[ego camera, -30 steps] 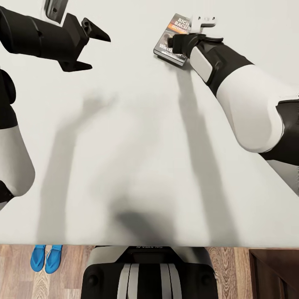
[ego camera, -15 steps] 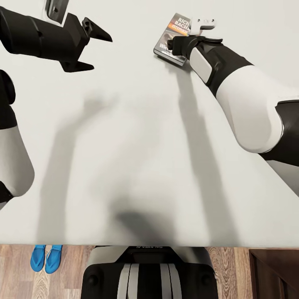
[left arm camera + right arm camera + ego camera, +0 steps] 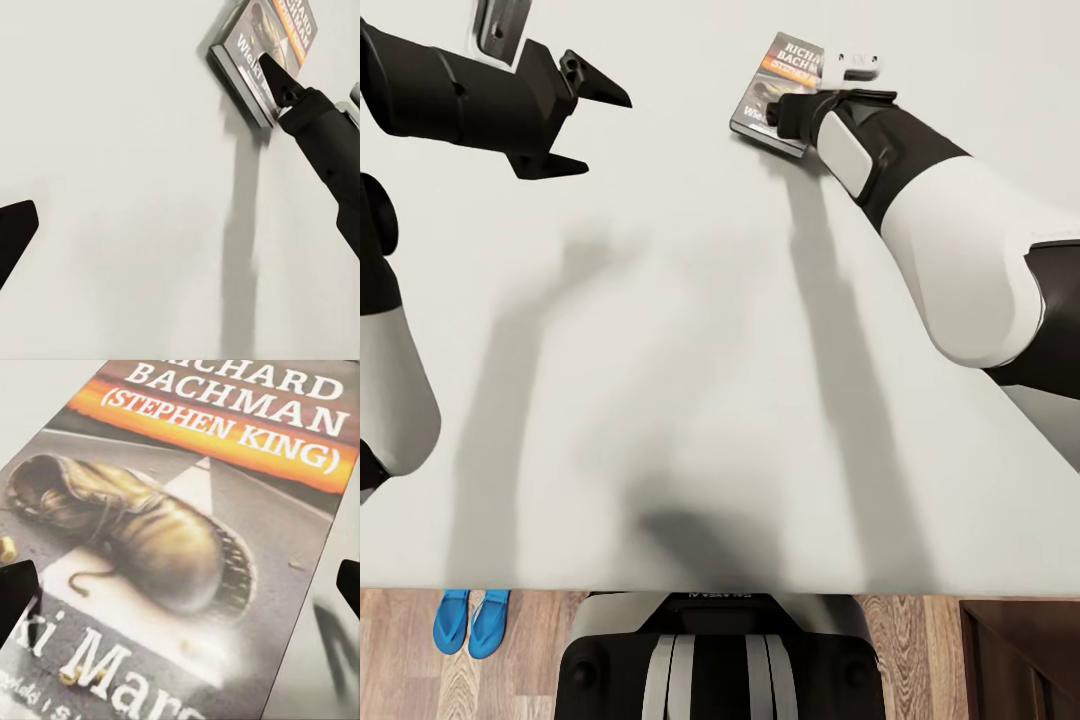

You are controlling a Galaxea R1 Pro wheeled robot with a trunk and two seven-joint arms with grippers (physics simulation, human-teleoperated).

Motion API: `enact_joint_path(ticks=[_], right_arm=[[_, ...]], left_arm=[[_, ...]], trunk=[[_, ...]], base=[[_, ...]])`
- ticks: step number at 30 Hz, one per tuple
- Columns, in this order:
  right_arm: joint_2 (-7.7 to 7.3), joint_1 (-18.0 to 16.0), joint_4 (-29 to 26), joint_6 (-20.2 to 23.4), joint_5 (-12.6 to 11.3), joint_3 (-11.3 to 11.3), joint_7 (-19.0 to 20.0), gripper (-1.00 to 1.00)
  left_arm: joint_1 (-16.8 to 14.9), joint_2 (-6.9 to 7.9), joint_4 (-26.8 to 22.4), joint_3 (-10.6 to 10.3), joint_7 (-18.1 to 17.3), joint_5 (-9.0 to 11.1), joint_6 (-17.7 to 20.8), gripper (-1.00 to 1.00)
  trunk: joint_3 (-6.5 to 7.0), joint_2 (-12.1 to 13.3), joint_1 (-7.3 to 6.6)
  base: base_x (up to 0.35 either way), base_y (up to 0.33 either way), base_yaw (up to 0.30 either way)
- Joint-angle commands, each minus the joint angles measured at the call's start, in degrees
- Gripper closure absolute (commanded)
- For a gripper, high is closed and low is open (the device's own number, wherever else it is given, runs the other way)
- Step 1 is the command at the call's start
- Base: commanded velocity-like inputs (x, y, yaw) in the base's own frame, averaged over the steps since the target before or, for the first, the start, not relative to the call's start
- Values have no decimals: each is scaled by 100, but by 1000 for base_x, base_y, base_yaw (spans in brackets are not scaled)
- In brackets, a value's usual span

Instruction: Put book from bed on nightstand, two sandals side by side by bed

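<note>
The Richard Bachman paperback [image 3: 775, 92] lies flat, cover up, on the far right of the bed's [image 3: 690, 400] off-white mattress, well out from the near edge, which is why the right arm is stretched long across it. The right gripper [image 3: 180, 585] hangs low over the cover, one dark fingertip [image 3: 16, 592] showing above it and the other off the book's edge, with nothing between them but the printed boot; the jaws stand open and hold nothing. That pose looks meant for pinching the thin book by its long edges (a flat book on a mattress offers little else to catch).

The left gripper [image 3: 582, 122] hovers above bare mattress at the far left, fingers spread wide and empty, apparently parked out of the way.

On the wooden floor [image 3: 400, 680] at the near left, just beside the bed, the two blue sandals [image 3: 470, 621] already lie side by side.
</note>
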Motion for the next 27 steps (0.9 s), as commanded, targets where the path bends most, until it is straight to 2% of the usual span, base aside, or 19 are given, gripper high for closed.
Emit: enact_joint_path(ticks=[1, 12, 27], right_arm=[[3, 3, 186, 32, 3, 0, -29, -100], [3, -9, 184, 97, -5, -40, -66, -100], [3, -50, 143, 99, -5, -43, -74, -100]], left_arm=[[-6, 4, -3, -1, 58, 45, 39, -100], [34, 10, -37, 9, 13, 22, 59, -100], [39, 11, -55, 6, 1, 21, 60, -100]], trunk=[[-3, -1, 1], [-3, -1, 1], [-3, -1, 1]], base=[[0, 0, 0], [-14, -2, 0], [-223, -68, 0]])
